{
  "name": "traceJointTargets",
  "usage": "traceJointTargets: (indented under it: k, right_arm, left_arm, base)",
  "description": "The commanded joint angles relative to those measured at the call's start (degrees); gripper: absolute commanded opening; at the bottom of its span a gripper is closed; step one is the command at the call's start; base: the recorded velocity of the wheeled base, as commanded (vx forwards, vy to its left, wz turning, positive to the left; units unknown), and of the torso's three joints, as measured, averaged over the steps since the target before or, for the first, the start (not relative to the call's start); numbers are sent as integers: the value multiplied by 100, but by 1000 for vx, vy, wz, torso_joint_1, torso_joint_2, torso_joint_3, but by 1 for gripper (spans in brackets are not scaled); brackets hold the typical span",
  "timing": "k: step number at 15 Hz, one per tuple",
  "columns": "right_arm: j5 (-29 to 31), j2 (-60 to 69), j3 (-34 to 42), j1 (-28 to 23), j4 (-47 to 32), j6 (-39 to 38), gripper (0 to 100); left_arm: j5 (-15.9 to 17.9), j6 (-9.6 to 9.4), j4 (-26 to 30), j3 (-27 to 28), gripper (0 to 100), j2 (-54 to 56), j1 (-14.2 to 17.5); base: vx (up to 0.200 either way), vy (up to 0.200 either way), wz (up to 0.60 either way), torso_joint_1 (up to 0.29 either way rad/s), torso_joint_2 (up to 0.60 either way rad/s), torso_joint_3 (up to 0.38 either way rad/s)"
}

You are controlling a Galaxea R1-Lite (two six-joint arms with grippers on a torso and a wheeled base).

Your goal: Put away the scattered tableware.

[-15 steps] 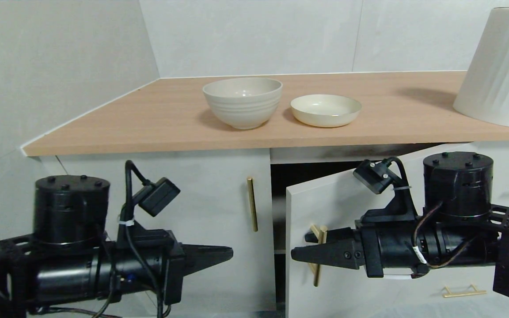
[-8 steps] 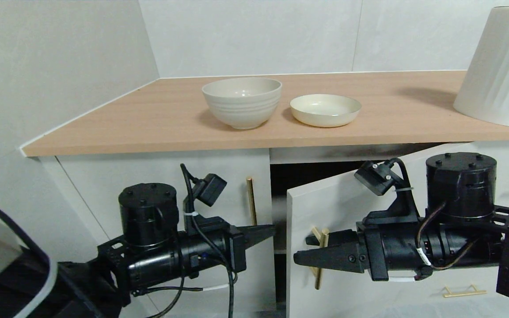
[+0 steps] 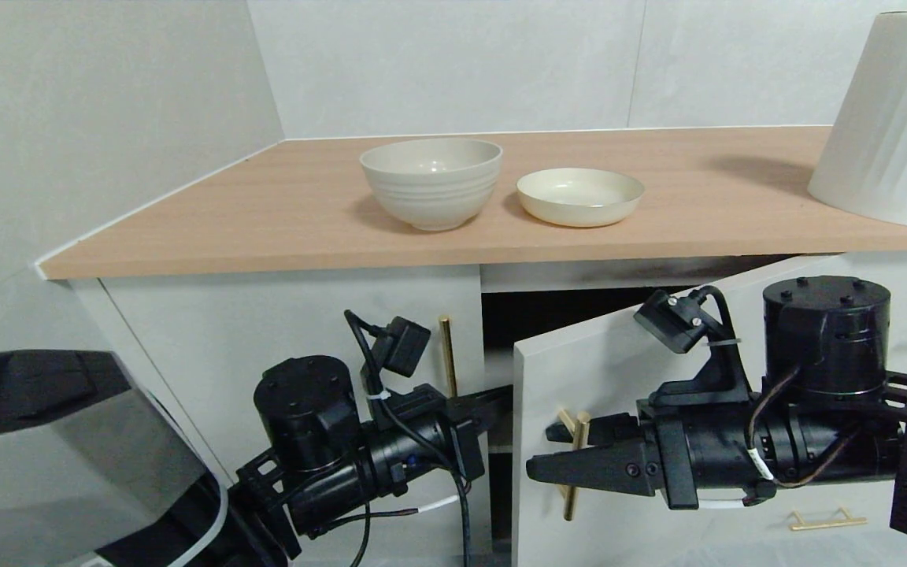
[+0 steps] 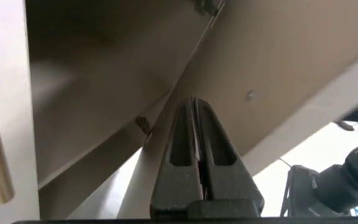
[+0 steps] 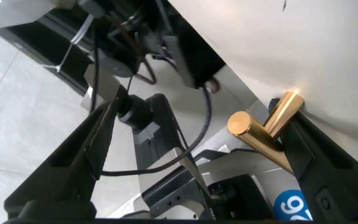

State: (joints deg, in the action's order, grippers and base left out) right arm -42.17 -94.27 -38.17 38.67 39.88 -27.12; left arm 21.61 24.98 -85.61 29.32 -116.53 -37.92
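Presently, left pincer (image 4: 194, 109) together, poking behind ajar white cabinet door (image 3: 619, 362); right pincer (image 3: 546, 450) apart, seemingly straddling gold bar handle (image 5: 263, 127).

The left arm (image 3: 343, 465) sits low and slants forward and up toward the robot's right. The left gripper (image 4: 194, 124) points ahead with its two fingers pressed flat together. The right arm (image 3: 784, 453) lies level, aimed toward the robot's left. The right gripper (image 3: 560, 451) is spread wide, jaws well apart.
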Motion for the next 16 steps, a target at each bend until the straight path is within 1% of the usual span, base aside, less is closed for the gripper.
traceJointTargets:
  k: [1,4,6,8,10,13,15,16]
  right_arm:
    - [7,67,99,0,-15,5,100]
    - [16,163,213,-44,-32,14,100]
    - [59,190,266,-70,-50,14,100]
    - [68,348,512,-175,-50,32,100]
    - [68,629,749,-342,-41,32,100]
    - [165,1139,1180,-404,-76,172,100]
    - [1061,1271,1391,-61,-85,348,100]
    - [2063,1306,1488,334,-147,418,100]
  left_arm:
    - [1,-2,-17,4,0,-107,-40]
    - [1,-2,-25,-5,0,-116,-57]
    - [1,-2,-25,-14,0,-151,-154]
    - [1,-19,-34,21,0,-116,-171]
    - [1,-19,-8,109,0,-89,-171]
    - [1,-19,71,417,0,-142,-171]
    - [1,-19,221,584,0,-124,-171]
    - [1,-28,335,663,0,-72,-171]
  base:
    - [0,0,0,0,0,0]
    - [0,0,0,0,0,0]
    - [0,0,0,0,0,0]
    - [0,0,0,0,0,0]
    - [0,0,0,0,0,0]
    - [0,0,0,0,0,0]
    - [0,0,0,0,0,0]
    - [0,0,0,0,0,0]
